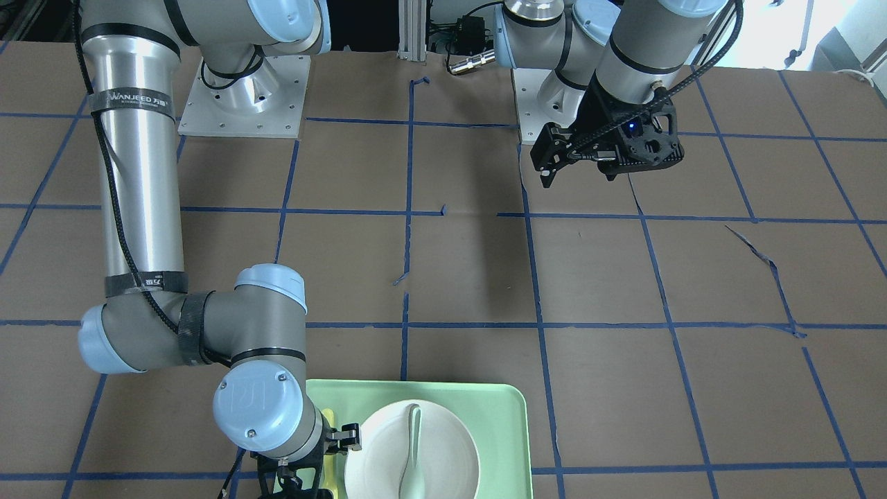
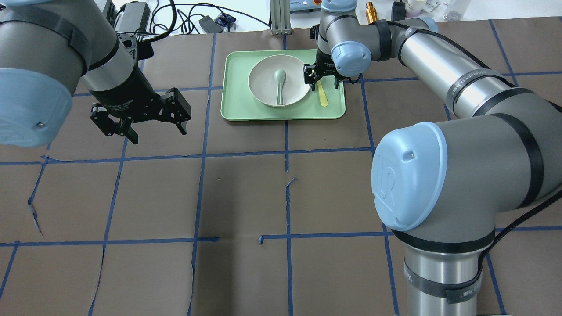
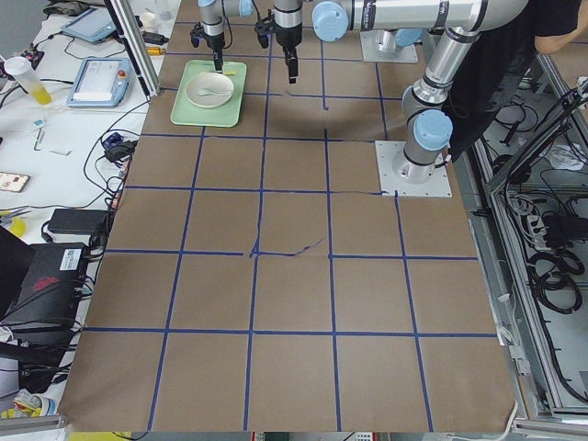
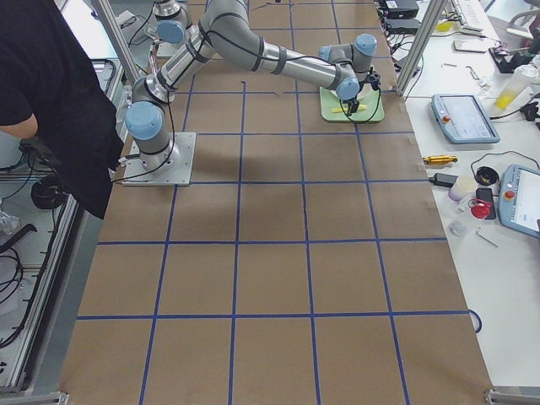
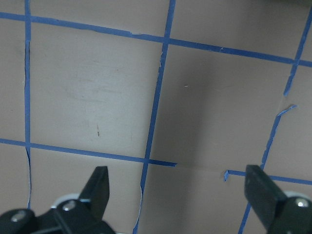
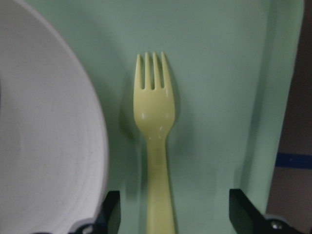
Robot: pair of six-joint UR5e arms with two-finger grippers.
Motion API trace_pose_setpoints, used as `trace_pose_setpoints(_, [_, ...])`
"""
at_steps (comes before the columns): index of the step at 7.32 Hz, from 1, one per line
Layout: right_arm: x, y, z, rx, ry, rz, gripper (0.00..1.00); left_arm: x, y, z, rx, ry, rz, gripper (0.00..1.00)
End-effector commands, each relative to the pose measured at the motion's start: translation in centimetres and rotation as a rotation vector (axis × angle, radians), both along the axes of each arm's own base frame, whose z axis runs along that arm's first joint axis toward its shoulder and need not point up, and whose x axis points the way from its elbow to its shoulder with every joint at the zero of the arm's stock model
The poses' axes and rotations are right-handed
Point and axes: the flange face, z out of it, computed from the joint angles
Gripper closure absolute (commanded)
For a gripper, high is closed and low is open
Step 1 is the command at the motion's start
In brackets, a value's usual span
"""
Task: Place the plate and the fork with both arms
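Note:
The off-white plate [image 2: 263,85] sits on the mint-green tray [image 2: 239,112] at the table's far middle, with a pale grey-green spoon [image 2: 279,81] lying in it. The yellow fork [image 2: 323,96] lies on the tray just right of the plate, and the right wrist view shows it [image 6: 155,122] tines away. My right gripper [image 2: 324,84] is open and low over the tray, its fingers on either side of the fork's handle [image 6: 161,195], not closed on it. My left gripper [image 2: 159,135] is open and empty, hanging above bare table left of the tray [image 5: 178,183].
The table is brown paper with a blue tape grid [image 2: 286,151]. Cables and power bricks [image 2: 131,13] lie beyond the far edge. The tray's right rim [image 6: 280,97] is close to my right gripper's outer finger. The arm bases [image 1: 242,97] stand at the robot's side.

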Motion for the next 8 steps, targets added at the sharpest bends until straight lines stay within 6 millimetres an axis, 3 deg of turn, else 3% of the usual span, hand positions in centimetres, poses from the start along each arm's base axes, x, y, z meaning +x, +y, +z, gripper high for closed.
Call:
trace_pose_setpoints(1, [-0.1,0.0,0.4,-0.004,0.004,0.008,0.13,0.0,0.0,0.0,-0.001,0.0,0.0,0.0])
trace_pose_setpoints(2, [-0.3,0.4,2.7,-0.022,0.004,0.043,0.13,0.0,0.0,-0.1,0.002,0.0,0.0,0.0])
trace_pose_setpoints(3, [-1.0,2.1,5.6,-0.002,0.011,0.066,0.12,0.0,0.0,0.0,-0.001,0.0,0.0,0.0])
trace_pose_setpoints(5, [-3.3,9.5,12.8,0.003,0.106,0.075,0.0,0.0,0.0,0.2,-0.006,0.0,0.0,0.0])
trace_pose_setpoints(6, [-5.0,14.0,17.3,-0.02,0.109,0.046,0.0,0.0,0.0,0.5,-0.012,0.0,0.0,0.0])
trace_pose_setpoints(7, [-6.5,18.8,20.3,-0.039,0.106,0.029,0.0,0.0,0.1,0.6,-0.014,0.0,0.0,0.0])
trace_pose_setpoints(8, [-7.2,23.6,21.2,-0.022,0.108,0.03,0.0,0.0,0.2,0.6,-0.014,0.0,0.0,0.0])
